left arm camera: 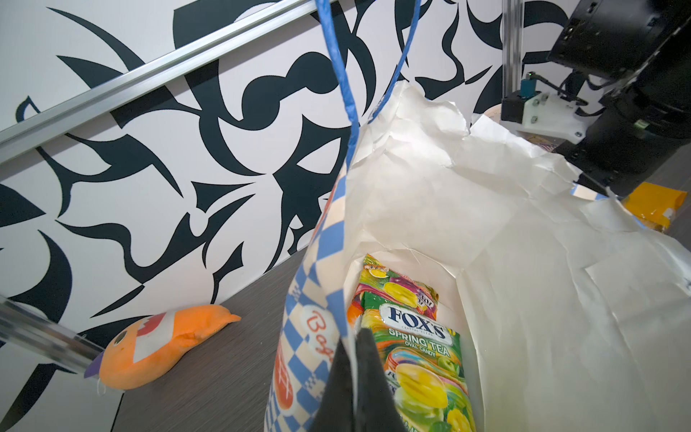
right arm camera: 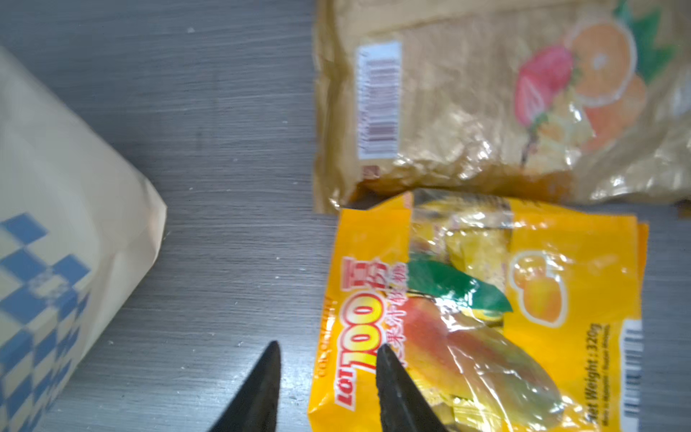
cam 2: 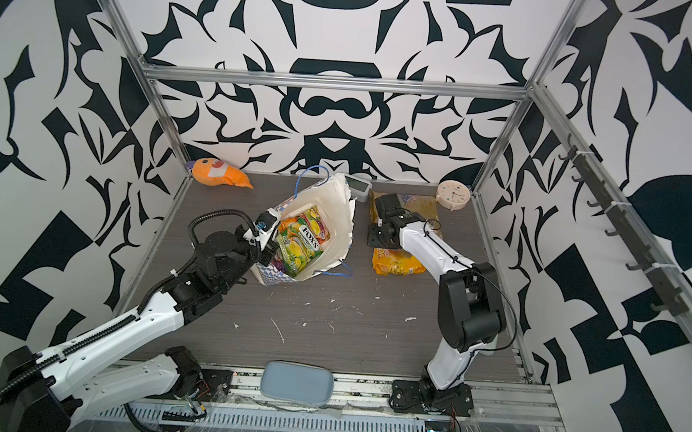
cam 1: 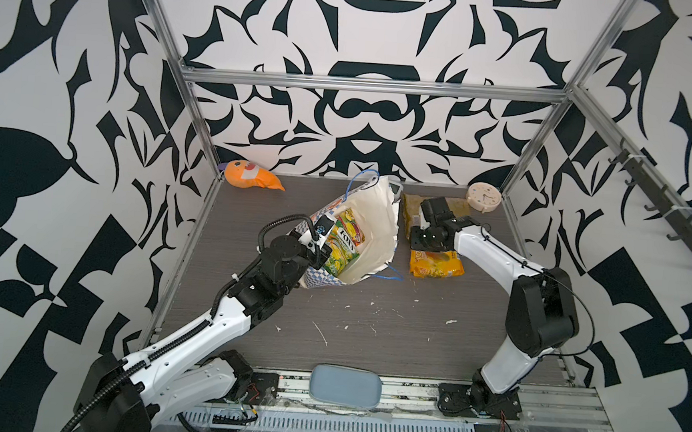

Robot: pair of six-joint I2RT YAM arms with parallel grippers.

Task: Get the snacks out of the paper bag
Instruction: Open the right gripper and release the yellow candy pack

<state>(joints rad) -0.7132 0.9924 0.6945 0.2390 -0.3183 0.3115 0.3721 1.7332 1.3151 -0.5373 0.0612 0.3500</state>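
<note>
Black-and-white patterned walls [cam 1: 370,27], aluminium frame [cam 1: 370,86], grey wood-grain tabletop [cam 1: 369,331] flecked white, hook rail [cam 1: 666,206].

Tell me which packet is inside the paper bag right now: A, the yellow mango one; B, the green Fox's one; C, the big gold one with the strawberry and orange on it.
B: the green Fox's packet sits inside the paper bag, while the mango packet and the gold packet lie on the table beside it.
</note>
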